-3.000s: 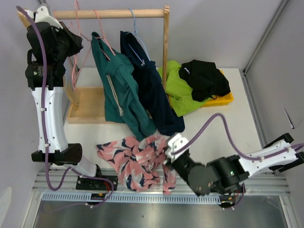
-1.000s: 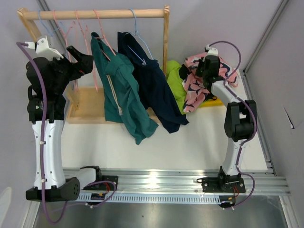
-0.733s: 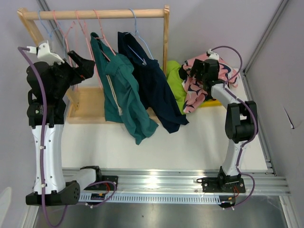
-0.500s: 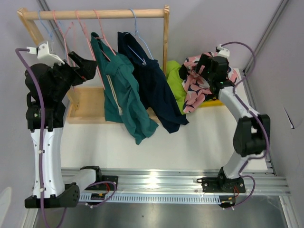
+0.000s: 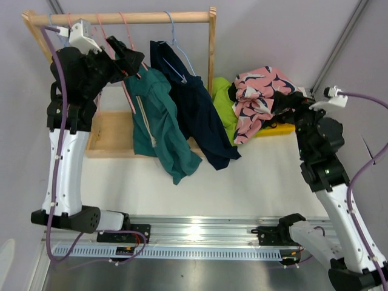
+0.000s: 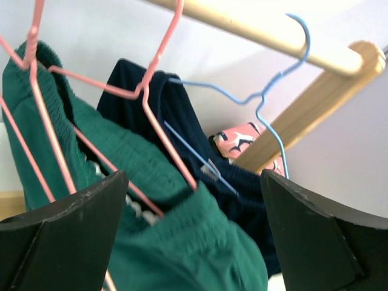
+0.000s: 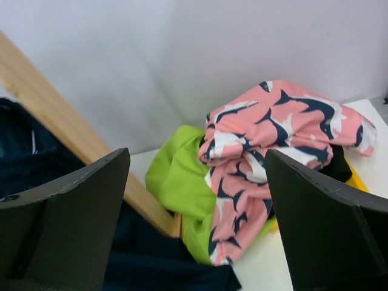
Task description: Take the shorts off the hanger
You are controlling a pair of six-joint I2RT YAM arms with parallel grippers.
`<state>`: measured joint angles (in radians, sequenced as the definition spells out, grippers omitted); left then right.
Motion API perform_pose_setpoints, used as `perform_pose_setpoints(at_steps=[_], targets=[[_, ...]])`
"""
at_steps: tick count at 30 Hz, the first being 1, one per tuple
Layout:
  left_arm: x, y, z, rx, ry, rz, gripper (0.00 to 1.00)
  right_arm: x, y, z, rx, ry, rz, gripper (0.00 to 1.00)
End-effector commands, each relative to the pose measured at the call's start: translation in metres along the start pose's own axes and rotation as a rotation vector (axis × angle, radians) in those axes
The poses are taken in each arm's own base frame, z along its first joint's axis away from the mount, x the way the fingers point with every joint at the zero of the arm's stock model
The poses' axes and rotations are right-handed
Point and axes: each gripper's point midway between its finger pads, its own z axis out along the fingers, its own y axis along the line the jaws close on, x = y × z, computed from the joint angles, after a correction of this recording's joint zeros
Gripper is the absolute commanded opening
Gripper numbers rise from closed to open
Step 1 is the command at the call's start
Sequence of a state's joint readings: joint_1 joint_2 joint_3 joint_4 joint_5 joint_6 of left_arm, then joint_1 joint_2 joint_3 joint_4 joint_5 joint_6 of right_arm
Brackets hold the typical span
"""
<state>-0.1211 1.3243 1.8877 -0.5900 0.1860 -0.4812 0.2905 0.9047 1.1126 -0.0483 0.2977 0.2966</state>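
Note:
Green shorts hang on a pink hanger from the wooden rail. Navy shorts hang beside them on a blue hanger. My left gripper is open at the top of the green shorts. In the left wrist view the green waistband and the pink hanger lie between its spread fingers, midpoint. My right gripper is open and empty, just right of the pink patterned shorts, which lie loose on the pile.
A lime garment and the pink patterned shorts fill a yellow tray at the back right. The rack's wooden base tray sits at the back left, its upright post between the rack and the pile. Empty hangers hang at the rail's left.
My right gripper opened, left the pink patterned shorts on the pile and drew back to the right. My left arm swung right to the green shorts' hanger.

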Motion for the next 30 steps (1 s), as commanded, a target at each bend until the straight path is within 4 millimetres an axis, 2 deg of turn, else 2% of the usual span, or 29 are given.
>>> perform_pose_setpoints(at_steps=[1,2,3,5,7,11,12,14,15,17,18,20,21,23,24,26,28,29,30], targets=[[-0.017,-0.003,0.011,-0.025,-0.048,-0.011,0.96,0.022,-0.012,-0.023,0.04,0.084,-0.034,0.99],[-0.015,0.0,0.016,-0.035,-0.046,-0.012,0.96,0.027,-0.015,-0.029,0.045,0.102,-0.038,0.99],[-0.015,0.003,0.021,-0.045,-0.047,-0.014,0.96,0.02,-0.015,-0.039,0.037,0.088,-0.03,0.99],[-0.007,0.009,0.035,-0.061,-0.033,-0.023,0.94,0.02,-0.02,-0.052,0.037,0.092,-0.027,0.99],[0.004,0.015,0.05,-0.078,-0.008,-0.027,0.93,0.022,-0.023,-0.06,0.039,0.102,-0.032,0.99],[0.013,0.015,0.069,-0.086,-0.003,-0.028,0.89,0.027,-0.03,-0.074,0.041,0.12,-0.047,0.99],[0.014,0.011,0.072,-0.075,-0.004,-0.028,0.81,0.026,-0.031,-0.079,0.036,0.115,-0.048,0.99],[0.015,0.009,0.08,-0.069,-0.006,-0.026,0.74,0.032,-0.032,-0.082,0.034,0.136,-0.053,0.99],[0.017,0.008,0.083,-0.068,-0.004,-0.026,0.65,0.038,-0.034,-0.085,0.033,0.152,-0.054,0.99],[0.014,0.005,0.087,-0.068,-0.013,-0.022,0.57,0.043,-0.034,-0.089,0.025,0.165,-0.048,0.99],[0.016,0.003,0.087,-0.071,-0.002,-0.018,0.46,0.048,-0.035,-0.091,0.021,0.18,-0.049,1.0],[0.012,0.0,0.087,-0.071,-0.01,-0.014,0.33,0.05,-0.034,-0.095,0.007,0.184,-0.041,0.99],[0.011,-0.001,0.087,-0.071,-0.008,-0.014,0.18,0.05,-0.033,-0.096,0.002,0.187,-0.039,0.99],[0.006,-0.005,0.082,-0.064,-0.014,-0.013,0.0,0.052,-0.029,-0.098,-0.023,0.197,-0.03,0.99],[0.003,-0.008,0.079,-0.063,-0.016,-0.013,0.0,0.051,-0.026,-0.098,-0.034,0.198,-0.026,1.0],[-0.003,-0.014,0.072,-0.053,-0.026,-0.008,0.0,0.048,-0.009,-0.098,-0.114,0.205,-0.007,0.99],[-0.009,-0.02,0.064,-0.044,-0.03,-0.006,0.0,0.044,0.014,-0.099,-0.218,0.22,0.007,1.0],[-0.018,-0.027,0.056,-0.03,-0.049,-0.005,0.0,0.04,0.029,-0.1,-0.278,0.214,0.015,0.99],[-0.017,-0.028,0.053,-0.031,-0.041,-0.002,0.0,0.036,0.04,-0.1,-0.319,0.212,0.021,0.99]])
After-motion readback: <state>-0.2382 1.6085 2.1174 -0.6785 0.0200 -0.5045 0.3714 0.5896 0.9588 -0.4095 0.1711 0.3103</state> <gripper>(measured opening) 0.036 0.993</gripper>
